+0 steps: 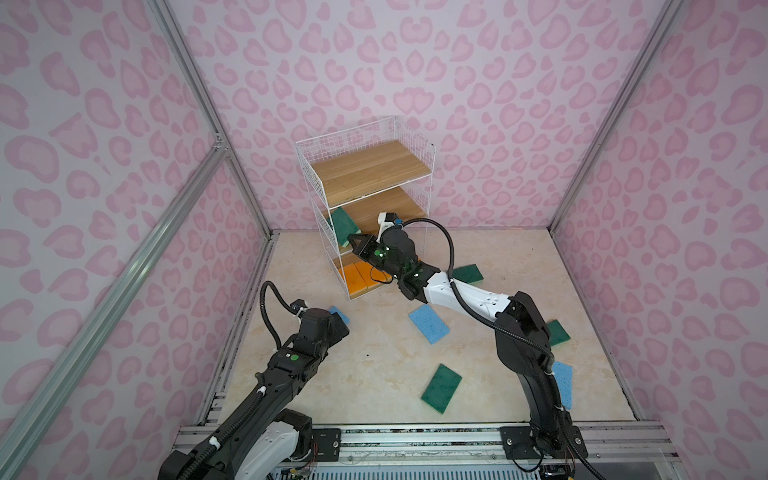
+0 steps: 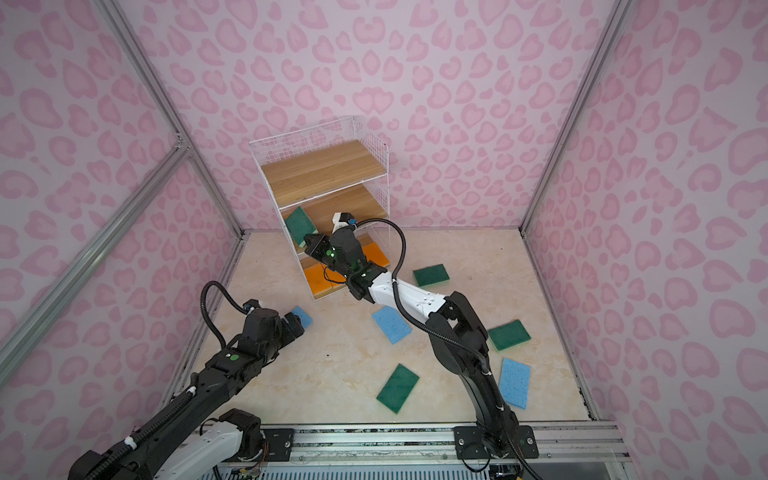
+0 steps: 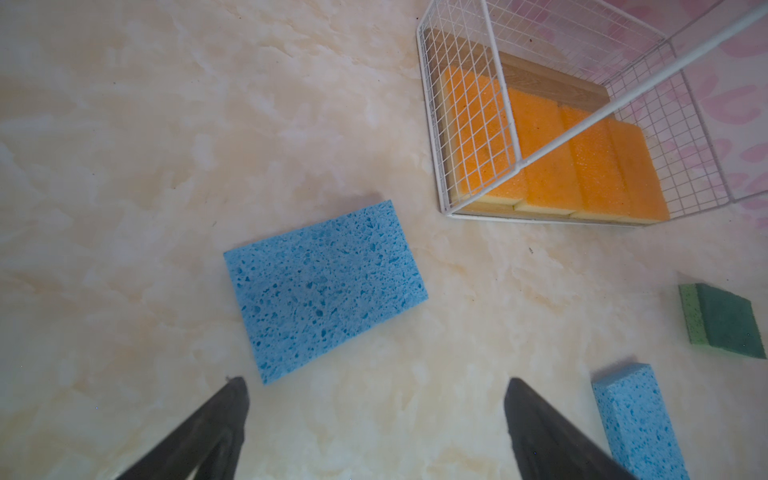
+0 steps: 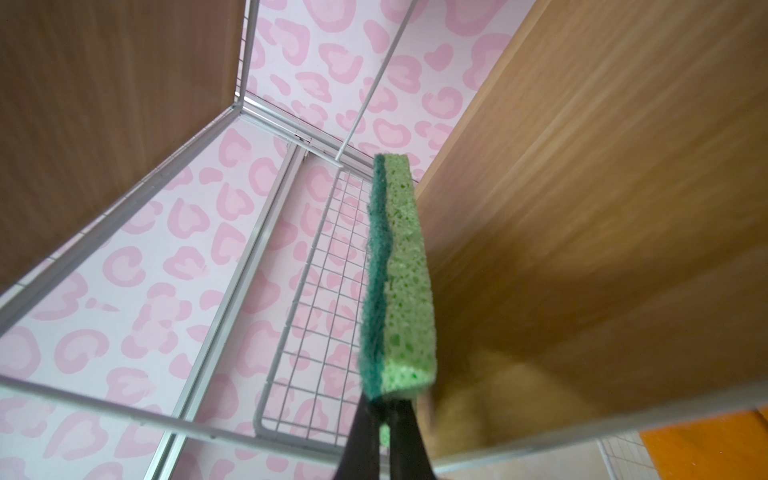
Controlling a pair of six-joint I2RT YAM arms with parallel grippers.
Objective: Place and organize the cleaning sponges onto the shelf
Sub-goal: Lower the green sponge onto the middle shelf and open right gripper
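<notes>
Pinching the green sponge [image 4: 399,270] by its end, the right hand [image 4: 384,415] sits inside the shelf [image 1: 365,168].

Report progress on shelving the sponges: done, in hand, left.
Done: a row of orange sponges lies on the shelf's bottom tier. In hand: the right gripper is shut on a green sponge, inside the middle tier. Left: six on the table, three blue sponges and three green ones; the left gripper hangs open by one blue.
</notes>
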